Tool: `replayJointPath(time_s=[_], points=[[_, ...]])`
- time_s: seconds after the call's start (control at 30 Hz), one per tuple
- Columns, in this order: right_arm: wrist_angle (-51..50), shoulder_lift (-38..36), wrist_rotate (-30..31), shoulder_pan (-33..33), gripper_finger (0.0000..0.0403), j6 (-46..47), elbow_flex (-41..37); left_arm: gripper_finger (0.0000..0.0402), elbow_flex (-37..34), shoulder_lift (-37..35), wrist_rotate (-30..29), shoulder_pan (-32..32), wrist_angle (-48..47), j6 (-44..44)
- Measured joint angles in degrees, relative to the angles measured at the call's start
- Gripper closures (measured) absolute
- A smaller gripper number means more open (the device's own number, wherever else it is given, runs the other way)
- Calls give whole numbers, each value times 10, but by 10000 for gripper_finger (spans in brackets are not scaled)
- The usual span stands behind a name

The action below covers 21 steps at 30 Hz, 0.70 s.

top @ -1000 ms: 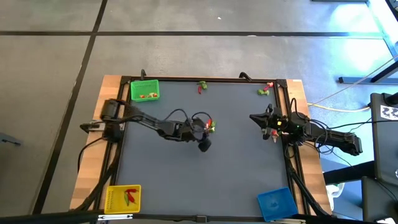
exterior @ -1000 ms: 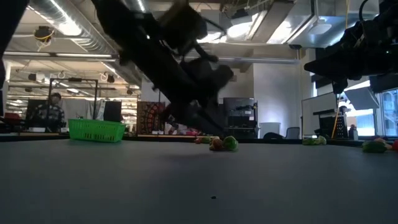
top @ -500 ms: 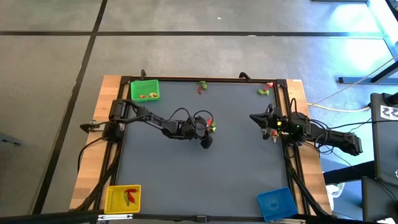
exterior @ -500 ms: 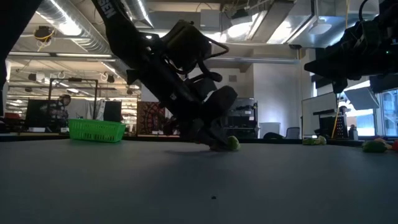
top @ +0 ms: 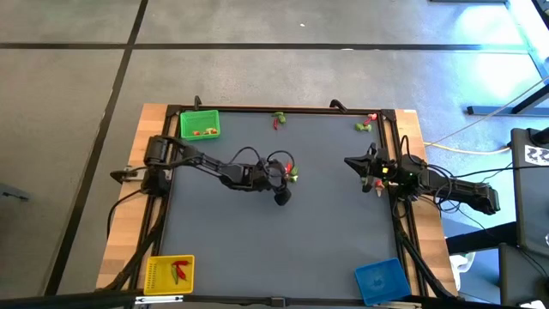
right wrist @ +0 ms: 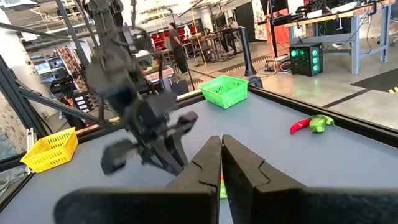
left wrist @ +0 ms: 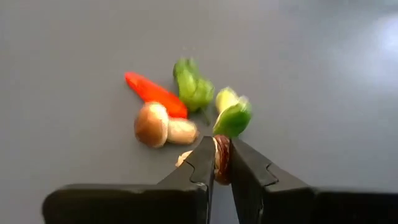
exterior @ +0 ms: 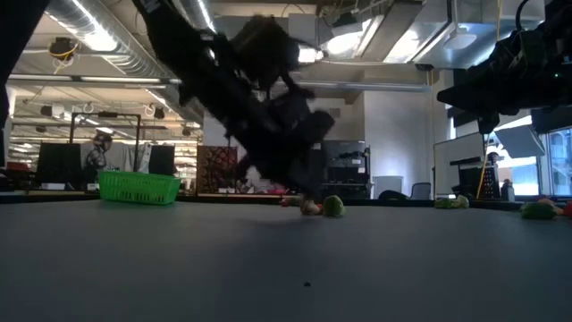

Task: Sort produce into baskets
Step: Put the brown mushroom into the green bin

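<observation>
Mid-table lies a small cluster of produce (top: 292, 175): a red chili (left wrist: 155, 94), a leafy green piece (left wrist: 192, 86), a green pepper piece (left wrist: 234, 116) and a brown mushroom (left wrist: 161, 124). My left gripper (left wrist: 222, 151) slants down at the cluster, shut on a second small brown mushroom piece (left wrist: 221, 160). By the table's right edge my right gripper (top: 352, 162) hangs shut on nothing. The green basket (top: 199, 124) stands at the far left, the yellow basket (top: 169, 274) at the near left, the blue basket (top: 380, 280) at the near right. My left gripper pinches the mushroom piece's brown cap (left wrist: 222, 163) between its two fingertips, coming in on a downward slant from the table's left. The pale stem (left wrist: 183, 159) sticks out past one finger. I cannot tell whether the piece is off the table.
More produce lies along the far edge: a red and green pair (top: 279, 119) in the middle and another (top: 366, 125) at the far right corner. The green basket holds a few pieces, the yellow one two red pieces and a green one (top: 178, 271). People stand in the room behind.
My left gripper has closed at the produce cluster at mid-table; the arm shows blurred now. The right arm has kept still.
</observation>
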Motion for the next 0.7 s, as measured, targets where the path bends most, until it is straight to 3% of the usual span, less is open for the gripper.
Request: replayJointPath(time_s=[0.2, 0.5, 0.7], points=[[0, 0, 0, 0, 386, 0, 0, 353, 0, -82, -16, 5, -93, 6], [0, 0, 0, 0, 386, 0, 0, 351, 1, -228, -116, 47, -290, 6], [0, 0, 0, 0, 386, 0, 0, 346, 1, -280, -168, 99, -422, 5]])
